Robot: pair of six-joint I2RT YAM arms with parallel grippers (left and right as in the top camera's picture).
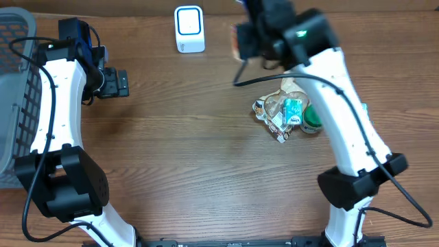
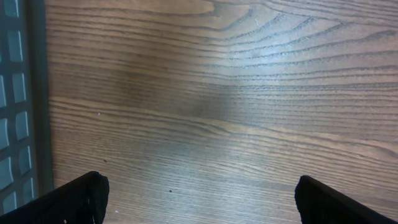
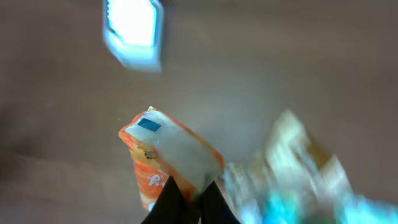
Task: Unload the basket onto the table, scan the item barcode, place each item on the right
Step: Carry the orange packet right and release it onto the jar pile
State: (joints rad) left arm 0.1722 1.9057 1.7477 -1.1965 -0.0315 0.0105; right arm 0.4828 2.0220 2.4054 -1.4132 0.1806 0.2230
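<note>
Orange packet [image 3: 163, 155] in the hand [image 3: 189, 196], possibly a white scanner [image 3: 132, 31] beyond.

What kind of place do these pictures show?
Probably a mock shop checkout: a white barcode scanner on a wooden table, a pile of packaged goods, and a grey basket.

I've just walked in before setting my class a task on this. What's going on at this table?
The right claw is shut on an orange packet and holds it near the white scanner. That view is blurred, so no barcode can be made out. The left claw is open and empty over the table, beside the basket. More items lie in a pile under the right arm.
</note>
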